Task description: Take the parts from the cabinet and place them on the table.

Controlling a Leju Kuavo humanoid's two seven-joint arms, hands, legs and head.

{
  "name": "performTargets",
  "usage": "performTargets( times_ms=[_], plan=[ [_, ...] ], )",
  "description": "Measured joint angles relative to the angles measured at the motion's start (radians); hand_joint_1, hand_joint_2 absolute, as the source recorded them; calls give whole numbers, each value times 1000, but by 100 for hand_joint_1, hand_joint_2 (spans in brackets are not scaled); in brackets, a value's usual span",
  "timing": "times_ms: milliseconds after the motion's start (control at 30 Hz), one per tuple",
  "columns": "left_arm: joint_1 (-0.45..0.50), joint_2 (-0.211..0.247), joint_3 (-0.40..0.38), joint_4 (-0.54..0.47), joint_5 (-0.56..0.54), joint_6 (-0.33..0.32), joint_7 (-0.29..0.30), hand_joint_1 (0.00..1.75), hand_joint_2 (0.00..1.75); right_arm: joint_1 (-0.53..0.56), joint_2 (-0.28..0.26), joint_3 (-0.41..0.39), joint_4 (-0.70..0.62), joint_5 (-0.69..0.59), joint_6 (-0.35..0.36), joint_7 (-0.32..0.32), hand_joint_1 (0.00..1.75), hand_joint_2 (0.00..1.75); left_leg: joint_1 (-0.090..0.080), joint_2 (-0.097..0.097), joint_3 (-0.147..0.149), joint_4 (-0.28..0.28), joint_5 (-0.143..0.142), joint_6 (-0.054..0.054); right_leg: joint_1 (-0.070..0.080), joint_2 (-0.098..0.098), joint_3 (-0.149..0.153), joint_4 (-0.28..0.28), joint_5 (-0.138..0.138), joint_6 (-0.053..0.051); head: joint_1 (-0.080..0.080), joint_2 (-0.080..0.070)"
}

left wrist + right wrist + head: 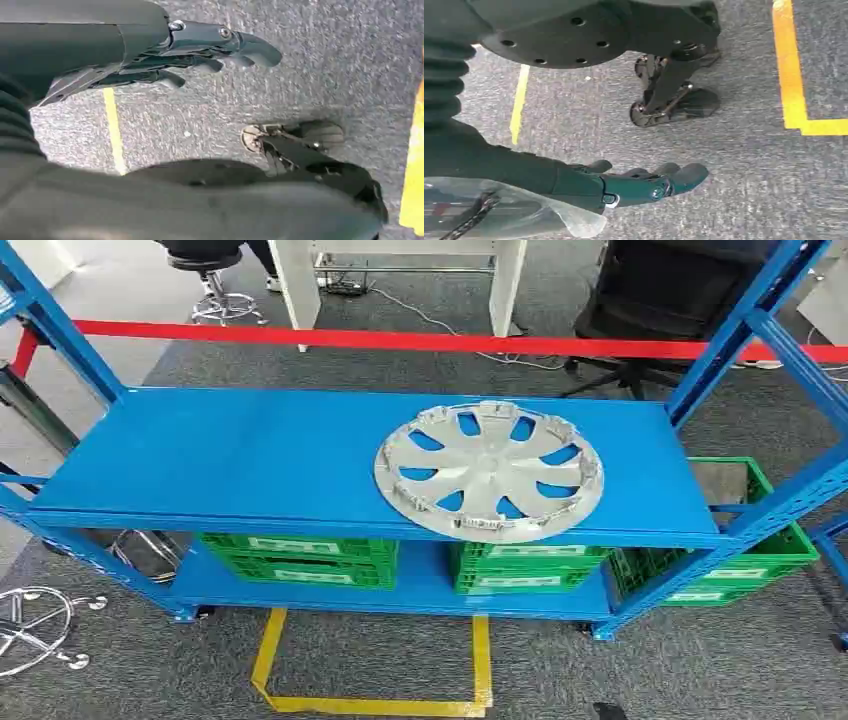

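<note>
A silver wheel cover (490,470) with curved spokes lies flat on the blue shelf (230,460) of the rack, right of centre and close to the front edge. My left hand (200,50) hangs over the grey carpet with its fingers stretched out and nothing in them. In the right wrist view my right hand (644,182) also hangs above the carpet, fingers extended and empty. Both hands are far from the wheel cover.
Green crates (300,558) (525,565) (740,540) sit on the rack's lower level and at its right end. Blue uprights (735,335) frame the shelf. Yellow tape (370,702) marks the floor in front. Red tape (420,340) and chairs (660,300) lie behind.
</note>
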Motion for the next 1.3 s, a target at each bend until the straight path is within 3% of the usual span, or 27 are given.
performTargets(
  times_ms=[133,333,733,767,900,1067,1200,1300],
  plan=[
    [-4,-16,-26,0,-42,52,-9,0,0,-25,0,74,27,-51,2,-39,0,0,0,0,0,0,0,0,0,0,0,0,0,0,0,0],
    [-10,-23,-47,0,-110,73,-10,0,0,-57,0,203,27,57,72,-47,0,0,0,0,0,0,0,0,0,0,0,0,0,0,0,0],
    [-67,-24,-54,25,-203,50,-23,0,0,-69,-7,411,-208,242,216,-38,0,0,0,0,0,0,1,0,0,0,1,1,0,0,0,0],
    [-70,-24,-55,27,-206,46,-21,0,0,-69,-9,423,-231,249,225,-44,0,175,0,0,0,0,1,0,0,0,2,1,0,0,0,0],
    [-79,-23,-61,34,-213,0,-21,0,0,-68,-27,475,-333,278,285,-94,0,175,0,0,0,0,1,0,0,0,4,1,0,0,0,0],
    [-91,-22,-70,44,-235,-3,-21,0,0,-67,-55,518,-467,301,315,-129,0,175,0,0,0,0,1,0,0,0,3,1,1,0,0,0],
    [-97,-22,-71,48,-250,4,-24,0,0,-52,-84,544,-595,322,308,-80,0,175,0,0,0,0,1,0,0,0,2,1,1,1,-1,0],
    [-98,-22,-71,50,-267,19,-25,0,0,-19,-119,548,-768,374,258,-35,0,175,0,0,-1,0,1,0,0,1,6,1,1,1,0,0]
  ],
)
